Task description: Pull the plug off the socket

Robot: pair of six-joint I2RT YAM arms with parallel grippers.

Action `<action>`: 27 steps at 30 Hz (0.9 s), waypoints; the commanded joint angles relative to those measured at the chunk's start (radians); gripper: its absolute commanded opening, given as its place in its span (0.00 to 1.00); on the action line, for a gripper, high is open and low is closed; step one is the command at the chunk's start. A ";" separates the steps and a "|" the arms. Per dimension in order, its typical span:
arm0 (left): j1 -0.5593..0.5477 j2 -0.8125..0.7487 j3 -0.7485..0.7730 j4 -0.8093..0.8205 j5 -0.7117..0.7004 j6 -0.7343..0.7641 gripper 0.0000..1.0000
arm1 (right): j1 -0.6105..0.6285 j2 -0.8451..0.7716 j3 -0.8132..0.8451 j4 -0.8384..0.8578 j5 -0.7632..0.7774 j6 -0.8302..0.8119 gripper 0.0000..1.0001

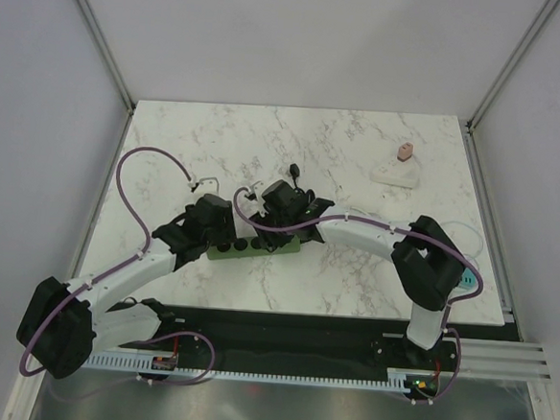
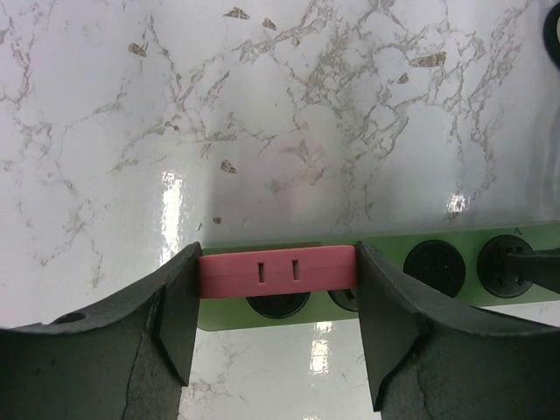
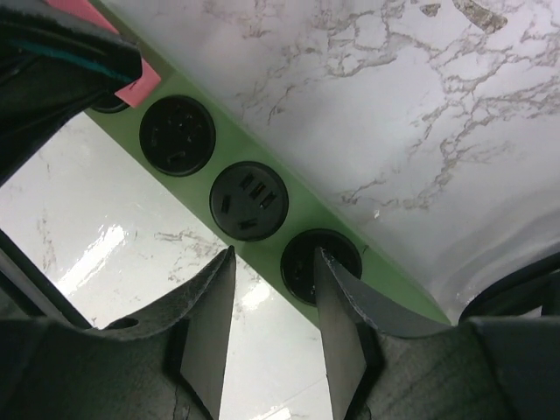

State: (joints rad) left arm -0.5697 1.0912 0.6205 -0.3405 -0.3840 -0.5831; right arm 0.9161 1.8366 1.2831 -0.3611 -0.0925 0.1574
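Pink plug spans between left fingers, seemingly touching both.

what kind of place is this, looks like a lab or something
Most likely a robot test cell in a lab: a marble-patterned table boxed in by plain white panels on metal framing, two robot arms bolted at its near edge, and a green power strip to work on.

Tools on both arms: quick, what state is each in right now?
Left tool: closed on the pink plug.
Right tool: open, fingers apart over the green power strip, holding nothing.
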 commanded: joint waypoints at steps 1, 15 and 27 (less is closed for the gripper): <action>-0.002 -0.031 0.008 0.066 -0.042 -0.043 0.02 | 0.000 0.052 0.019 0.043 -0.003 -0.029 0.49; -0.001 -0.056 0.002 0.058 -0.009 -0.067 0.02 | 0.056 0.104 -0.087 0.142 -0.007 -0.002 0.49; -0.001 -0.126 -0.005 0.081 0.062 -0.092 0.02 | 0.113 0.184 -0.180 0.189 0.048 0.050 0.48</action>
State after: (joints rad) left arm -0.5671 1.0412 0.5911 -0.3923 -0.3866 -0.5865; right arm 0.9897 1.8843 1.2022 -0.1585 0.0212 0.1539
